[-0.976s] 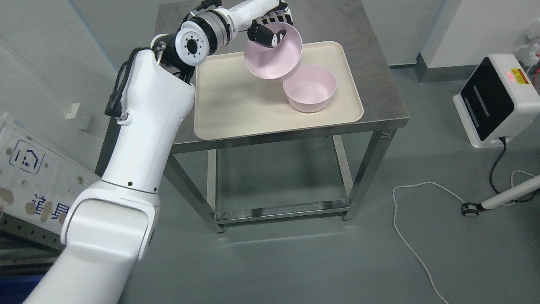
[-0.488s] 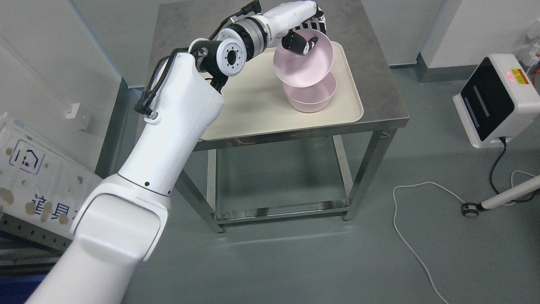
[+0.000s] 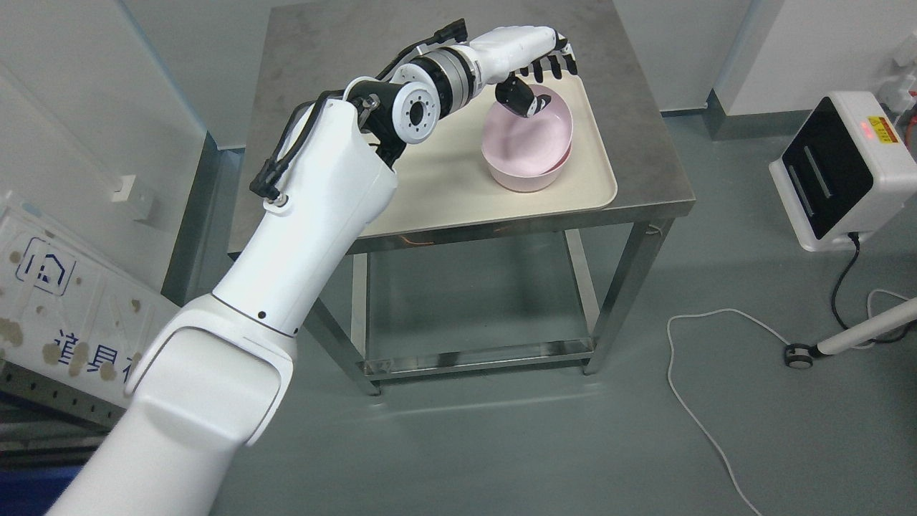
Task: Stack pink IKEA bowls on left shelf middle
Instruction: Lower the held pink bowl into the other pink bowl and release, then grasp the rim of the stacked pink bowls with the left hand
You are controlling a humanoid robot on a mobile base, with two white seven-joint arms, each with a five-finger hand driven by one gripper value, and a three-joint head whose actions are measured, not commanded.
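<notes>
Over the far right of the cream plastic tray (image 3: pixel 401 193) on the steel counter (image 3: pixel 645 143), my left hand (image 3: pixel 530 75) has opened and let go of the far rim of the upper pink bowl (image 3: pixel 526 136), thumb inside, and the bowl now rests slightly tilted in the lower pink bowl (image 3: pixel 526 179) directly beneath.

Floor (image 3: pixel 501 444): grey-green, smooth, faintly glossy.
Table (image 3: pixel 645 129): steel, far centre, with lower rails.
Walls (image 3: pixel 179 43): pale grey, left and far.
White box unit (image 3: pixel 845 172): right, black-faced.
White cable (image 3: pixel 706 423): trailed across the floor, right.
Signboard (image 3: pixel 50 301): near left, leaned.
</notes>
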